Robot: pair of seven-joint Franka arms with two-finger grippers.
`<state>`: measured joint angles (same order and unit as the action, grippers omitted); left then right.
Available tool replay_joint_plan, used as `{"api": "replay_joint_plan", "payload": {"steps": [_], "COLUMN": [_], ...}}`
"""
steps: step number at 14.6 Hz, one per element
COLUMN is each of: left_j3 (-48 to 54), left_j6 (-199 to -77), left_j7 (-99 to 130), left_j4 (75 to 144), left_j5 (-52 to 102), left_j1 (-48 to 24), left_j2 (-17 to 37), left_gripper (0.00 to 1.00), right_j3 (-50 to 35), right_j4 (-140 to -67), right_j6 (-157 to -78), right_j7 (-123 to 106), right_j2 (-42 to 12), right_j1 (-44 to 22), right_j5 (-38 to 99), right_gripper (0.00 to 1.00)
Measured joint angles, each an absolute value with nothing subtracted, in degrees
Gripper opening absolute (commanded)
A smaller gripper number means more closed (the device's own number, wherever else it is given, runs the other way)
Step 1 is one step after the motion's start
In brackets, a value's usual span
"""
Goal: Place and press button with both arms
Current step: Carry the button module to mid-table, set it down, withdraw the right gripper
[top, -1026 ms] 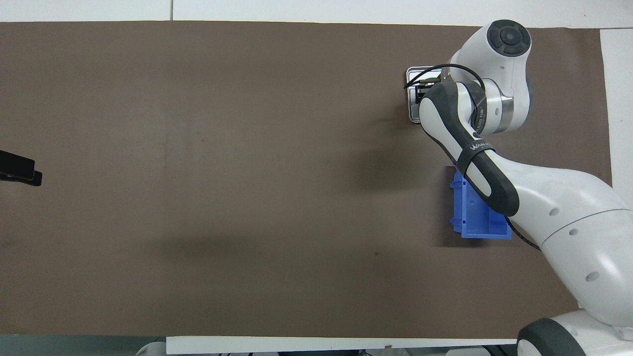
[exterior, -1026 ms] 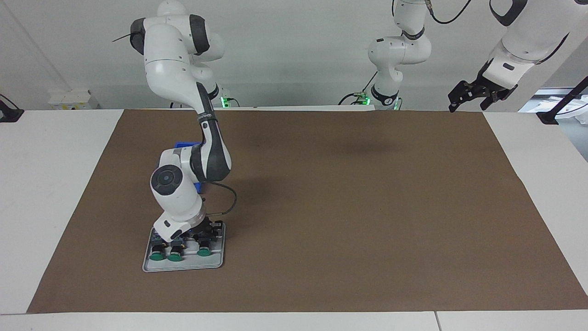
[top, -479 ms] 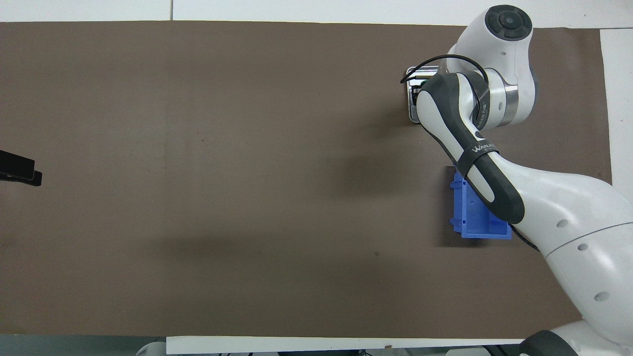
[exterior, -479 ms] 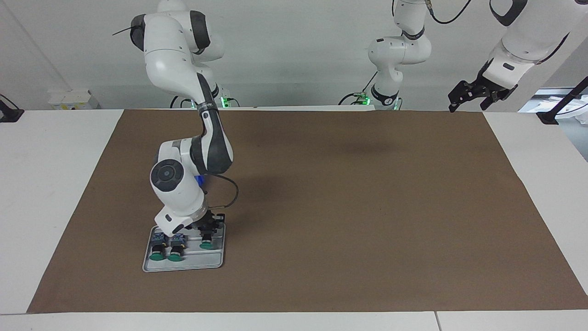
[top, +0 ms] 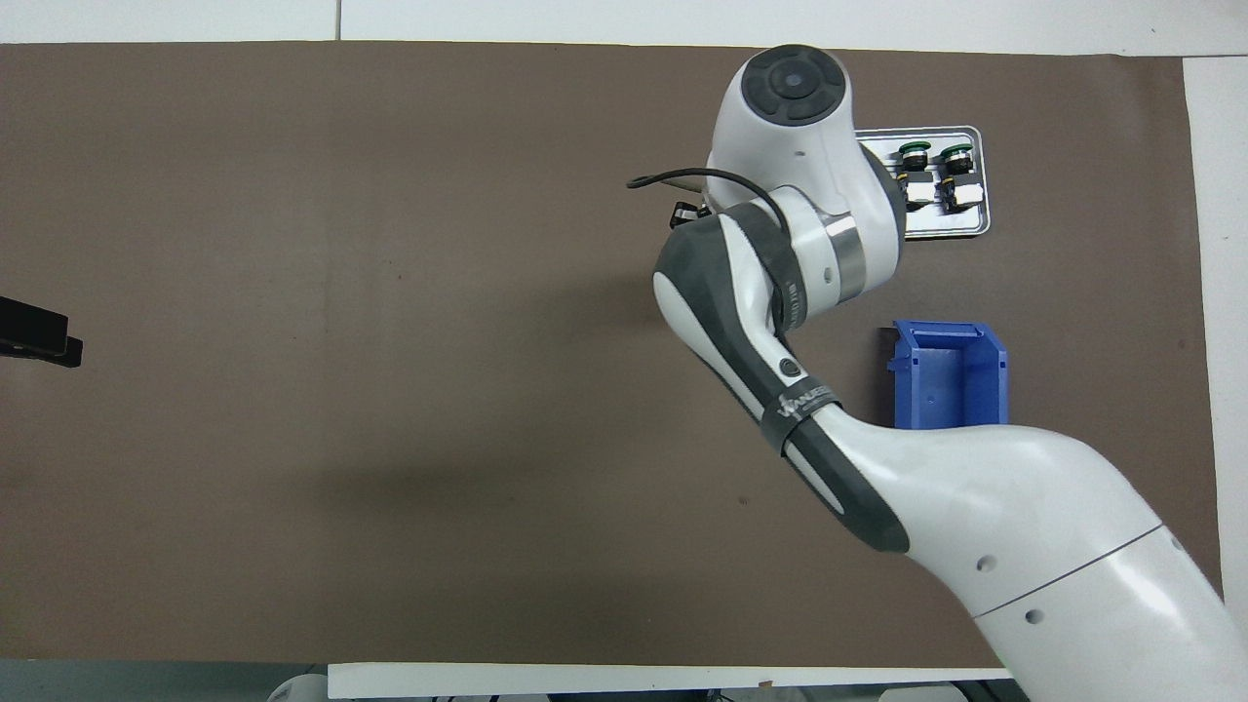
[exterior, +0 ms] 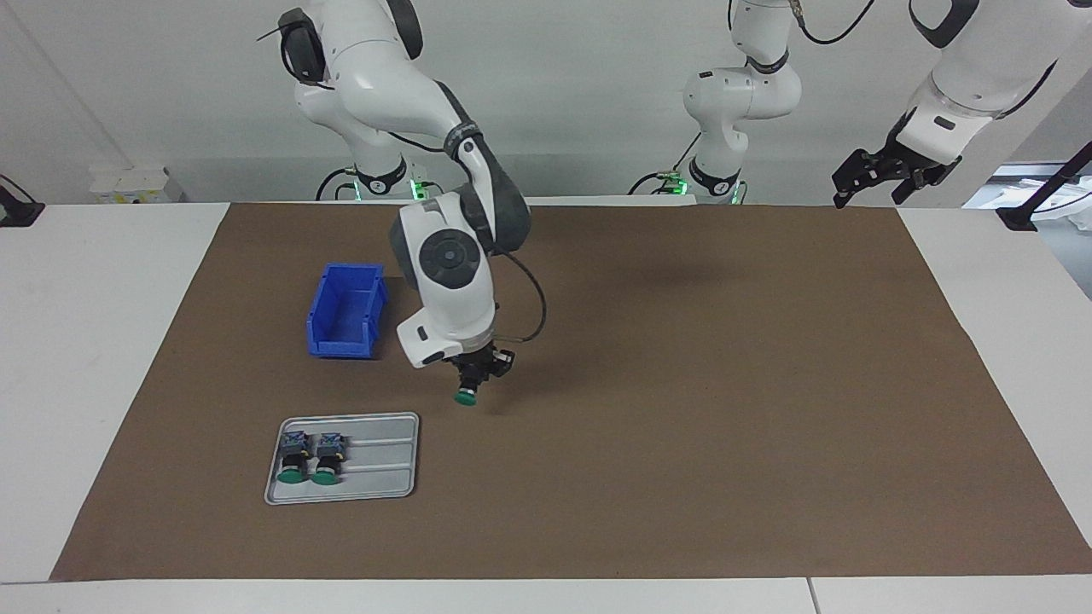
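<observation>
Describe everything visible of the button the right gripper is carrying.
The button hangs from the right gripper, clamped by its upper body between the shut fingers. It has a flat round green cap on a short black cylindrical body; the cap points downward, tilted slightly. It is in the air over the bare brown mat, touching nothing but the gripper, to one side of the blue bin and the grey tray. Its base is hidden in the gripper, and the arm hides it from overhead.
</observation>
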<state>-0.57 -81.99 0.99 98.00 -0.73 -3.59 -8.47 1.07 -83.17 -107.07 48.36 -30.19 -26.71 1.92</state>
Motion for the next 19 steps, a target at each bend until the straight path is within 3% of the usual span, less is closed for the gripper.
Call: {"api": "replay_joint_plan", "payload": {"steps": [8, 13, 19], "left_j3": [-0.6, -0.6, -0.6], "left_j6": [-82.0, -82.0, -82.0], "left_j7": [1.0, 1.0, 1.0], "left_j4": [98.0, 98.0, 98.0], "left_j5": [-0.7, -0.7, -0.7], "left_j1": [-3.5, -3.5, -3.5], "left_j2": [-8.5, -8.5, -8.5], "left_gripper": [1.00, 1.00, 1.00], "right_j3": [0.6, 0.6, 0.6], "right_j4": [-84.7, -86.5, -94.3], "right_j6": [-112.1, -117.5, -125.2], "right_j7": [85.7, 106.0, 113.6], "right_j2": [-31.1, -31.7, -30.9], "right_j1": [-36.3, -36.3, -36.5], "right_j5": [3.9, 7.3, 7.6], "right_gripper": [0.00, 0.03, 0.08]}}
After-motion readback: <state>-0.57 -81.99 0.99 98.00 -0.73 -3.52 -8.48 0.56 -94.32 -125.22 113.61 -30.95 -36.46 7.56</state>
